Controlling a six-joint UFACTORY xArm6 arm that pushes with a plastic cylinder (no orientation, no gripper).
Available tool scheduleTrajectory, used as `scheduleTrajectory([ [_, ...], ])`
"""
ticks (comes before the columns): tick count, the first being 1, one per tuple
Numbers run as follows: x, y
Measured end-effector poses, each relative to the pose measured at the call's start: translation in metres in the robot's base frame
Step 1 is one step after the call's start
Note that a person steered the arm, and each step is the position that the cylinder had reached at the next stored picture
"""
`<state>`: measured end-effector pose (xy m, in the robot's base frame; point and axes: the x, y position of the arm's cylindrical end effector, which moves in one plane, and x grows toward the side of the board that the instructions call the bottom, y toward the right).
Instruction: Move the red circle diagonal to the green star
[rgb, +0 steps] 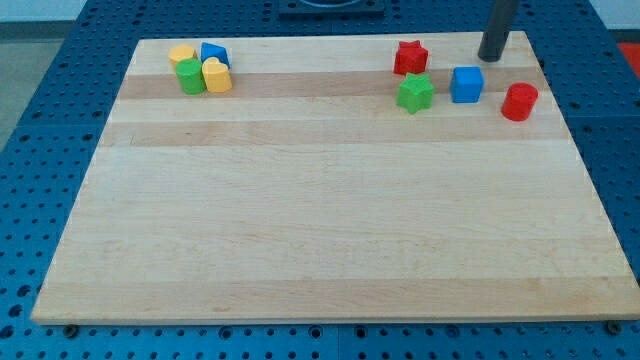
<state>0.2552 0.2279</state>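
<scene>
Up at the view's top right, my tip (491, 58) rests on the wooden board (320, 220), close to its far edge; the dark rod rises from there out of the top of the picture. It carries no claw, so there is nothing to call wide or narrow, and it holds nothing: the tip stands clear of every block.

Just below the tip and toward the view's right lies the red circle (519, 102), a short red cylinder near the board's right edge. To the circle's left, apart from it, sits the blue cube (466, 85), which lies below the tip and a little to its left. Left of the cube, with a small gap, is the green star (414, 93). Above the green star, just beside it and perhaps touching at the points, is the red star (410, 58). The red circle, the blue cube and the green star form a rough row, with the cube between the other two.

Well apart, at the view's top left, four blocks huddle together: a yellow block (181, 54) of rounded shape, a blue block (215, 54) to its right, a green block (190, 77) below the yellow one, and a yellow heart (216, 76) pressed against the green block's right side
</scene>
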Motion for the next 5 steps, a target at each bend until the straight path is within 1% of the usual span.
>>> scheduleTrajectory([
  [1,0.048,0.000],
  [2,0.058,0.016],
  [3,0.077,0.024],
  [5,0.164,0.024],
])
